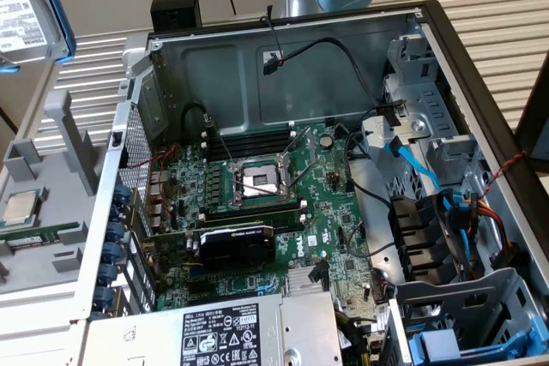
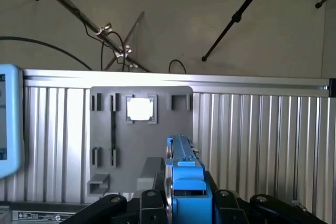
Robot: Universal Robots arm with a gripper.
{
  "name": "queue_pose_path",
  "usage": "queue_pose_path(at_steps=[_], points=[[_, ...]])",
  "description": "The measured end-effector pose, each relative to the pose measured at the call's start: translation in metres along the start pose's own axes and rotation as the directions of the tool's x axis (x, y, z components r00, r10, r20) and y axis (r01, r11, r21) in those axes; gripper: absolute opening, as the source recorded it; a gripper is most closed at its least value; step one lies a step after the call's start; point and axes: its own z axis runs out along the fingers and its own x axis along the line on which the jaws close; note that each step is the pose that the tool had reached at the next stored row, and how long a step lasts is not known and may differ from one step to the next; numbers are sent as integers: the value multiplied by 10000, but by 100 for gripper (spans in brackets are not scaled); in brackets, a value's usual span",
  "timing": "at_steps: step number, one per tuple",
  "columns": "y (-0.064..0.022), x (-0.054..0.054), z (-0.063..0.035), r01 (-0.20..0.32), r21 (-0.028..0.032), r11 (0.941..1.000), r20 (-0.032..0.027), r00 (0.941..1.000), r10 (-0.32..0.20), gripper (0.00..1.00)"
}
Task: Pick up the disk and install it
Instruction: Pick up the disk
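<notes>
Disk [image 2: 185,169] edge-on in grip of claw [image 2: 187,203]

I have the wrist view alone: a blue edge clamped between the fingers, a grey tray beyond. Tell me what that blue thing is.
Observer: It is the disk. The exterior view shows its white barcode label and blue frame at that view's top-left corner.
Operator: Report the computer.
Observer: The case lies open to the exterior view's right of the grey tray, with the motherboard exposed.
Operator: Describe the drive end.
Observer: At the exterior view's lower right, a blue plastic part sits in the metal bay.
</notes>
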Motion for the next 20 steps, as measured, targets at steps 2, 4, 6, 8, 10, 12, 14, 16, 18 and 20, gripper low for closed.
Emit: queue_pose_path(at_steps=[2,4,6,8,10,12,14,16,18,20], points=[[-49,1,-45,0,3,10000,16,10000,0,37],[-96,3,-87,0,4,10000,32,10000,0,37],[-146,4,-129,1,7,10000,54,10000,-1,37],[-198,6,-173,1,9,10000,82,10000,-1,37],[-249,8,-217,2,10,10000,111,9999,-2,37],[-300,11,-263,2,11,10000,143,9999,-2,37],[-355,14,-310,2,10,10000,172,9999,-2,37],[-414,19,-361,2,12,10000,198,9998,-3,37],[-478,24,-410,3,13,10000,215,9998,-3,37],[-547,29,-456,3,13,10000,224,9998,-3,37]])
